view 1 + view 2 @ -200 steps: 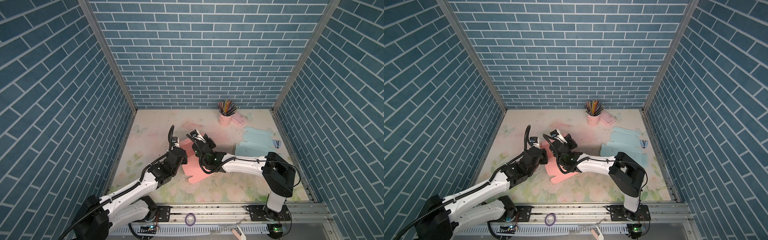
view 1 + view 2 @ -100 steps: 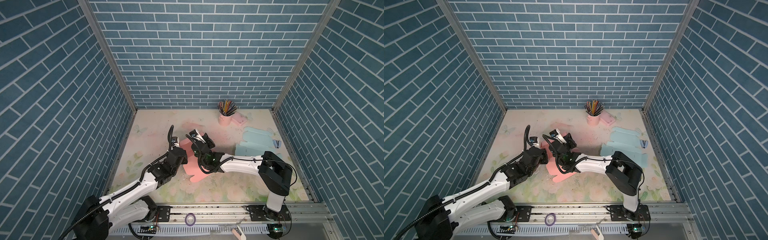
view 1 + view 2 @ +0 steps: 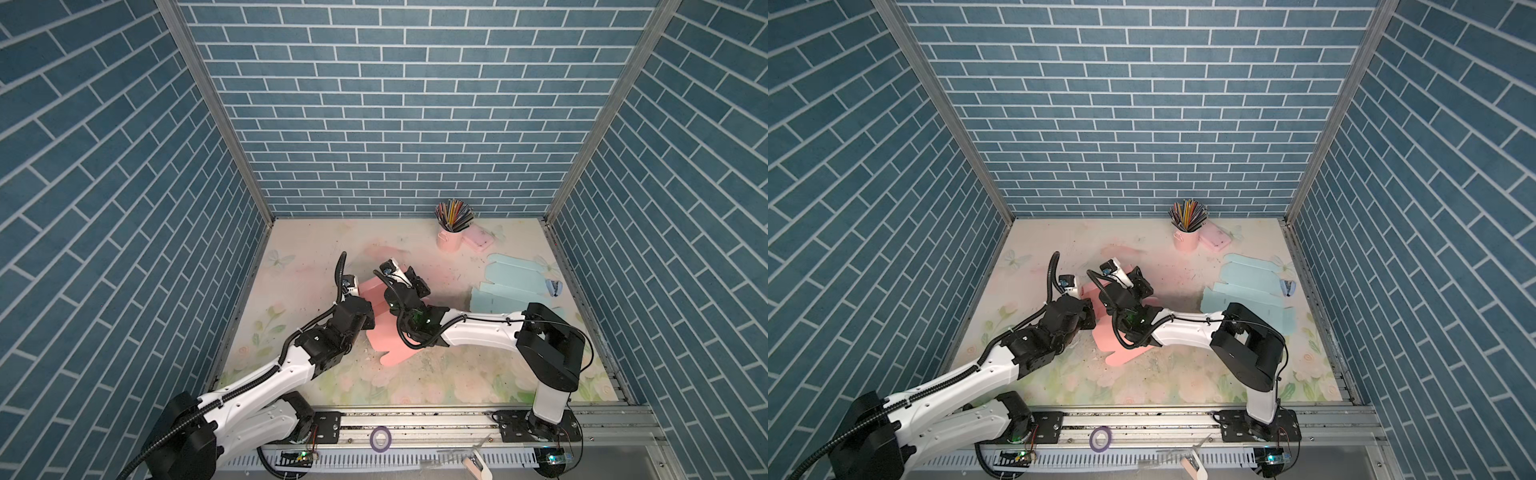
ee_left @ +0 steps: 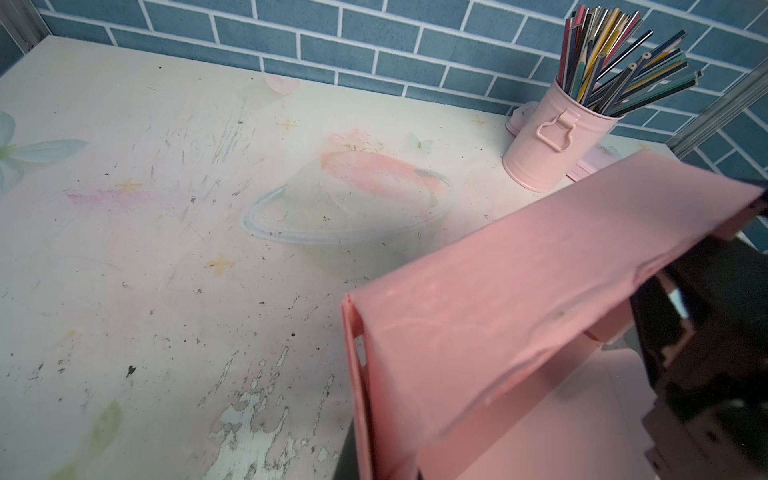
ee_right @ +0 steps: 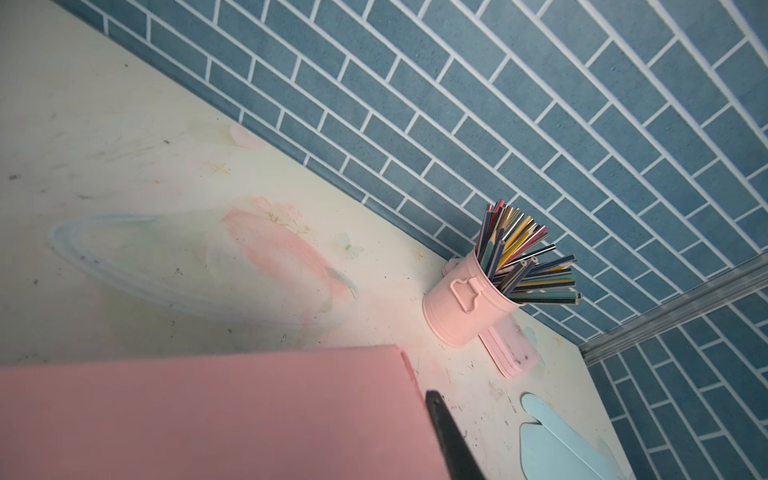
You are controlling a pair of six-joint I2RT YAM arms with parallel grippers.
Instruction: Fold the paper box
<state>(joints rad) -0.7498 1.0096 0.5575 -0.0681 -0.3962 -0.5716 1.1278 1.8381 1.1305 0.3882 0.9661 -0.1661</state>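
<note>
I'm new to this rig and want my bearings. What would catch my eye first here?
The pink paper box, half folded with one panel raised, sits in the middle of the table, where the left arm and right arm meet over it. Near the back wall stands a pink cup of coloured pencils, and pale blue flat box blanks lie towards the right edge.
</note>
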